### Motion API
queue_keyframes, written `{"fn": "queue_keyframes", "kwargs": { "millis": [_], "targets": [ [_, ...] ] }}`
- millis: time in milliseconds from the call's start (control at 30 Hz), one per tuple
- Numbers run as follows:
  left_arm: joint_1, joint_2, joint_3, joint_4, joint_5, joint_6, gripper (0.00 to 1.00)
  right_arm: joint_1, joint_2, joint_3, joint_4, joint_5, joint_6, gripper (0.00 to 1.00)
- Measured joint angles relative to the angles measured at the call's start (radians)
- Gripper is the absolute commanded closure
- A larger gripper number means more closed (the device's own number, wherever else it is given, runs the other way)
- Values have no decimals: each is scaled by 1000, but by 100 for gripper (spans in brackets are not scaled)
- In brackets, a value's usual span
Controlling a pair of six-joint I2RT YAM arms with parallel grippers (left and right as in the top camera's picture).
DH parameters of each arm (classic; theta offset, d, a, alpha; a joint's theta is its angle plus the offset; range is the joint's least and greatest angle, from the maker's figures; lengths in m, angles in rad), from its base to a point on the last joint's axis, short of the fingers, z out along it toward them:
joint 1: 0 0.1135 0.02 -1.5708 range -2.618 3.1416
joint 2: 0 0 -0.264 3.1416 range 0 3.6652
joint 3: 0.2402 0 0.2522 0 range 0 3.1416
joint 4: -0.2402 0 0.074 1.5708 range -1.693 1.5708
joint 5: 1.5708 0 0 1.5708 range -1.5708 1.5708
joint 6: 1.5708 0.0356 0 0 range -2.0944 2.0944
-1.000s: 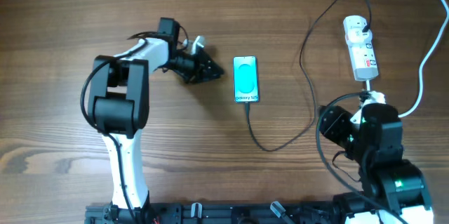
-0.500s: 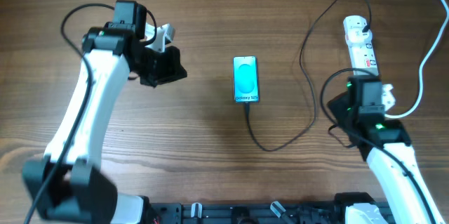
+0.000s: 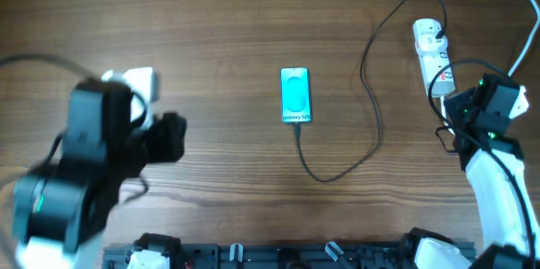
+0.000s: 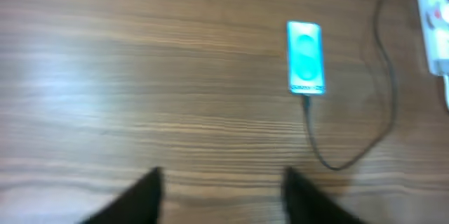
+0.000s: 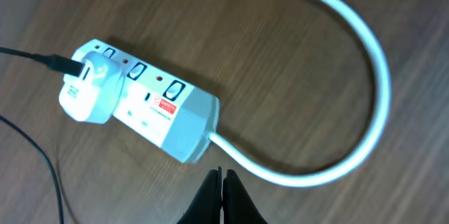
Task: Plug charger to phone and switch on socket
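The phone [image 3: 295, 94] lies flat mid-table, turquoise screen up, and shows again in the left wrist view [image 4: 305, 57]. The thin black charger [image 3: 371, 134] meets the phone's lower edge with its plug [image 4: 306, 102], then loops right and up to a white adapter [image 5: 88, 90] in the socket [image 5: 151, 104]. The socket [image 3: 430, 50] lies at the far right. My right gripper [image 5: 222, 182] is shut and empty, hovering just short of the socket's cord end. My left gripper [image 4: 221, 185] is open, well away to the phone's left and blurred [image 3: 173, 138].
A thick white cord [image 5: 365, 83] curves from the socket's end past my right gripper and off the table's right side [image 3: 510, 75]. Bare wood table [image 3: 228, 33] surrounds the phone. The right arm [image 3: 494, 168] stands below the socket.
The left arm swung back to the lower left, away from the phone, and its jaws opened. The right arm shifted right and up beside the socket, jaws closing shut.
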Motion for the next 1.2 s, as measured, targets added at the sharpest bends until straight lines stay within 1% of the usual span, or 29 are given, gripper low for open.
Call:
{"fn": "queue_keyframes", "kwargs": {
  "millis": [67,167,267,433,500,633,767,833,967,1200],
  "targets": [
    [0,-84,-3,-41,-63,-31,0,0,63,11,45,-19,-2,96],
    [0,-198,-3,-86,-131,-52,0,0,178,87,28,-60,-5,96],
    [0,-225,-4,-148,-153,-58,0,0,269,201,-32,-94,-6,96],
    [0,-230,-7,-169,-167,-64,0,0,294,330,-104,-108,-6,96],
    [0,-230,-7,-169,-170,-64,0,0,294,364,-96,-106,-6,95],
    [0,-230,-7,-169,-170,-65,0,0,301,378,-47,-82,-21,96],
    [0,-241,-8,-168,-170,-65,0,0,369,380,-2,-73,-43,96],
    [0,-275,-8,-169,-170,-65,0,0,425,380,18,-73,-51,96],
    [0,-344,-8,-168,-170,-65,0,0,476,380,72,-74,-52,96],
    [0,-433,-9,-164,-171,-65,0,0,512,380,126,-85,-65,95]
  ]
}}
